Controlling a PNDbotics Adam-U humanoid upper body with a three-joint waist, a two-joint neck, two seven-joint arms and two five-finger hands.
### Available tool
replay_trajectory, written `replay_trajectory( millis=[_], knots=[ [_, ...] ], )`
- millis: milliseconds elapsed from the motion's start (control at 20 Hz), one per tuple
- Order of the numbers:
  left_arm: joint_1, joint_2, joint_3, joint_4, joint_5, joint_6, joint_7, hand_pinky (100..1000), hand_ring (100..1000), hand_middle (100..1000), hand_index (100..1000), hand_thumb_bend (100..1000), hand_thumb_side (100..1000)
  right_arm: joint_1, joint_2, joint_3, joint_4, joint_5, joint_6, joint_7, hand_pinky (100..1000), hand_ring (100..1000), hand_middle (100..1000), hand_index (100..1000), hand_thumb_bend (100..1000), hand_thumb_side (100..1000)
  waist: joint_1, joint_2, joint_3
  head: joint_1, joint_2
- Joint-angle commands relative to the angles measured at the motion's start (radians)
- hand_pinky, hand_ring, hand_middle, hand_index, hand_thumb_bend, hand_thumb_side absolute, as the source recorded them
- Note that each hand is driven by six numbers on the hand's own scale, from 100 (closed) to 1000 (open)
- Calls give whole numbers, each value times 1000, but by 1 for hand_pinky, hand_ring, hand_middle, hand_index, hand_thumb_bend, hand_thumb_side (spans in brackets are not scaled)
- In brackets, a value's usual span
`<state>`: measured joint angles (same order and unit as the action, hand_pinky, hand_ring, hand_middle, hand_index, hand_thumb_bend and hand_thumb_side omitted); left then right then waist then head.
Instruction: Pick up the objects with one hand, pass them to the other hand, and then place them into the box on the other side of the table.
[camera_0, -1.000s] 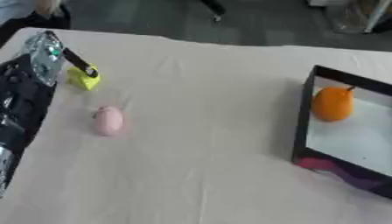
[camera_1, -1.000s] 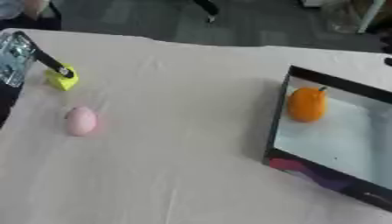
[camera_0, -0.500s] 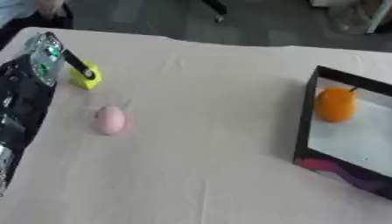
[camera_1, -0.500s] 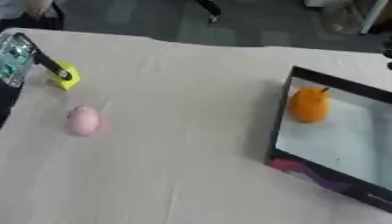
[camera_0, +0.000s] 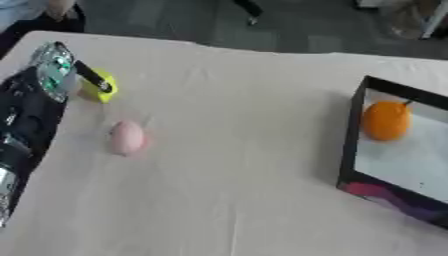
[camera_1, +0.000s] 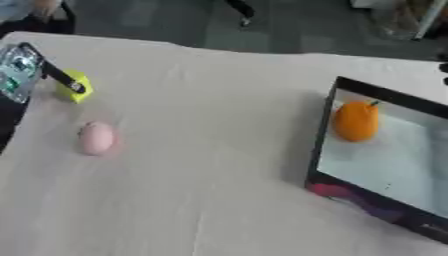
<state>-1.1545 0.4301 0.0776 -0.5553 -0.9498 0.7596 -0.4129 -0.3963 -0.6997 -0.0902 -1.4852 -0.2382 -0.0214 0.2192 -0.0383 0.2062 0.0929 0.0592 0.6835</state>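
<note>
The left robot hand (camera_0: 35, 95) lies along the counter's (camera_0: 236, 150) left edge — a finger touches the yellow block (camera_0: 99, 85); its grip cannot be told. Pink egg (camera_0: 127, 137) nearby; orange (camera_0: 386, 120) in the box (camera_0: 350, 150).

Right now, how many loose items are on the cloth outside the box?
2: a pink egg-shaped thing left of centre, and a yellow block beyond it, by the left hand. The orange sits inside the box.
</note>
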Motion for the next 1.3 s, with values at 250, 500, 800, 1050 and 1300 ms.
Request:
replay_trajectory(
  millis=[250, 500, 800, 1050, 1300],
  knots=[
    [-15, 16, 0, -5, -5, -5, -39, 934, 869, 758, 713, 550, 100, -15, -19, -11, 3, 15, -5, 4, 1000, 1000, 942, 965, 100, 744, -9, -2, -2, 3, -12],
    [-12, 12, 8, -16, 12, 6, -5, 925, 858, 743, 678, 478, 100, -16, -15, -9, 8, 23, -8, 9, 1000, 1000, 942, 965, 100, 746, -10, -2, -2, 1, -11],
    [-14, 7, 3, -12, 49, 4, 28, 905, 839, 716, 606, 372, 100, -13, -12, -8, 13, 32, -12, 12, 1000, 1000, 942, 965, 100, 752, -11, -2, -2, 1, -9],
    [-19, 8, -4, -9, 52, -3, 32, 892, 826, 698, 552, 313, 100, -9, -12, -8, 17, 36, -16, 12, 1000, 1000, 942, 965, 100, 748, -12, -5, -1, 1, -9],
    [-24, 12, -13, -16, 40, -11, 30, 875, 815, 685, 521, 308, 100, -12, -15, -8, 17, 28, -17, 13, 1000, 1000, 942, 965, 100, 738, -12, -11, 2, -4, -5]
  ],
)
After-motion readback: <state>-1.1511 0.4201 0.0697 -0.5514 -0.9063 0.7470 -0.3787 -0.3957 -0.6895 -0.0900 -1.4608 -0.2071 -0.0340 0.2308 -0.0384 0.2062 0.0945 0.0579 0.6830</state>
